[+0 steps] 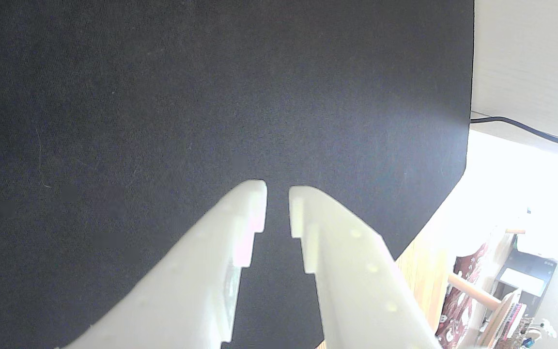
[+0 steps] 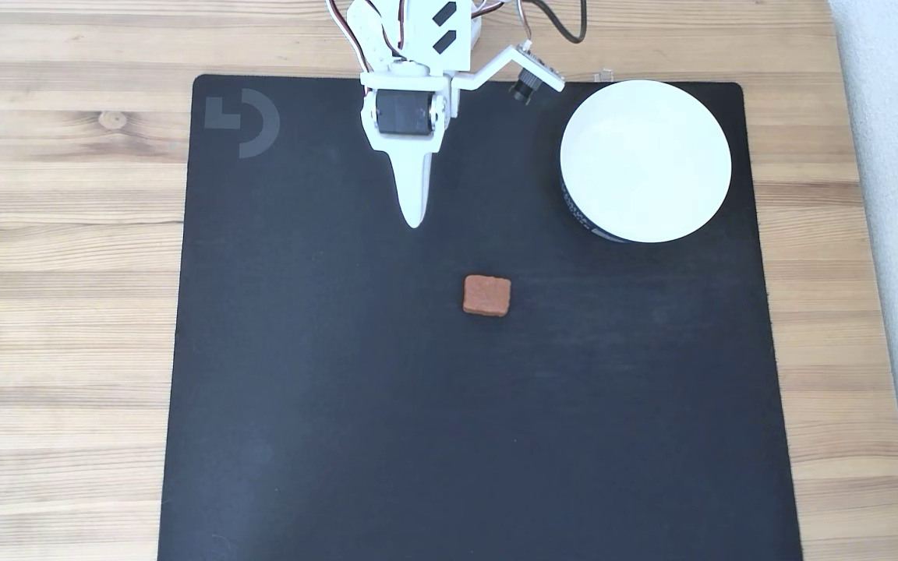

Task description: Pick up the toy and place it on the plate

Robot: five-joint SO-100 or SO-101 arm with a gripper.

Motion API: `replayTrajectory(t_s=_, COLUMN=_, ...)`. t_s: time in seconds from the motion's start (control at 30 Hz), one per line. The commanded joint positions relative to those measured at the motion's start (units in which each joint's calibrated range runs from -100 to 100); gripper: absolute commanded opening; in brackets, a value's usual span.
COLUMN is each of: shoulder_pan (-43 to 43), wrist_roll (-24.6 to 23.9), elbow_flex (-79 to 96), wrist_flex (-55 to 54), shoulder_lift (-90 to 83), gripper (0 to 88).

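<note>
- The white two-finger gripper (image 2: 415, 221) hung over the black mat (image 2: 340, 389) — jaws slightly apart, holding nothing.
- The small reddish-brown rough toy block (image 2: 486, 295) lay at its 4 o'clock, apart.
- The round white plate (image 2: 645, 160) sat at the toy's 1 o'clock.

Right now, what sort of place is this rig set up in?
Probably a home room: a wooden table with a black desk mat, and the wrist view shows patterned fabric and household clutter beyond the edge.

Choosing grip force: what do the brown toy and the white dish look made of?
The small reddish-brown square toy: rough, matte, grainy, possibly foam or sponge; can't confirm. The round white plate: smooth, slightly glossy, likely ceramic or plastic, with a dark printed outer band.
</note>
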Motion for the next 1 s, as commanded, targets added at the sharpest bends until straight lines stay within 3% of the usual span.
replayTrajectory(t_s=0.0, shoulder_pan=-0.2, wrist_roll=-0.1, elbow_flex=0.3, wrist_flex=0.7, shoulder_lift=-0.7, gripper=2.3)
replayTrajectory(t_s=0.43, shoulder_pan=-0.2, wrist_roll=-0.2, elbow_flex=-8.0, wrist_flex=4.4, shoulder_lift=4.8, gripper=2.2)
replayTrajectory(t_s=0.97, shoulder_pan=-5.4, wrist_roll=-0.3, elbow_flex=-41.0, wrist_flex=-3.2, shoulder_lift=47.6, gripper=2.3)
